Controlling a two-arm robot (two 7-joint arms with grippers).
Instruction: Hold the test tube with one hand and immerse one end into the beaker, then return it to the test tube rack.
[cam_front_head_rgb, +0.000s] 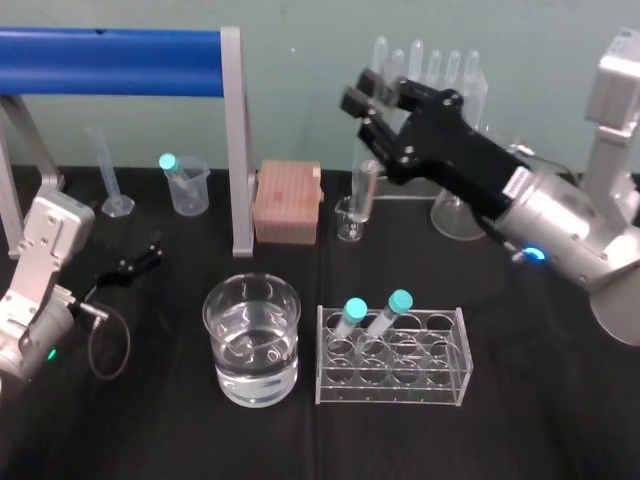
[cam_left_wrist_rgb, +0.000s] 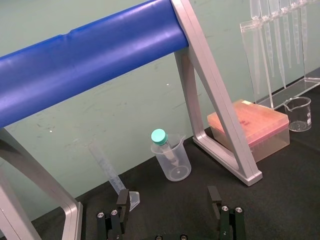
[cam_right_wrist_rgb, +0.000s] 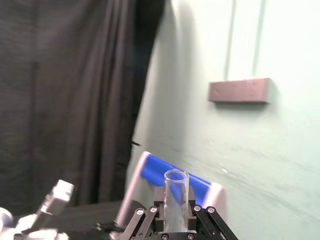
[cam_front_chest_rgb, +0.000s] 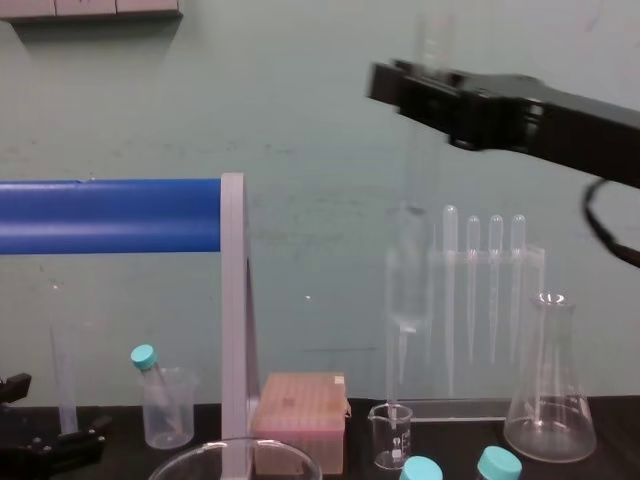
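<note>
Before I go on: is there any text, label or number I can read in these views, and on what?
No readable text in any view.
Tiny spouted glass beaker: possible faint printed marks, too small to read.
Pink-lidded rectangular box: no label visible.
Clear glass test tube held in the right end effector: no markings visible.

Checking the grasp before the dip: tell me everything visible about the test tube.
The test tube is a long, clear glass tube, uncapped, apparently empty. The right tool clamps it near its open rim, roughly upright, at the back of the table. Its lower end is at a tiny beaker; whether they touch is unclear.
</note>
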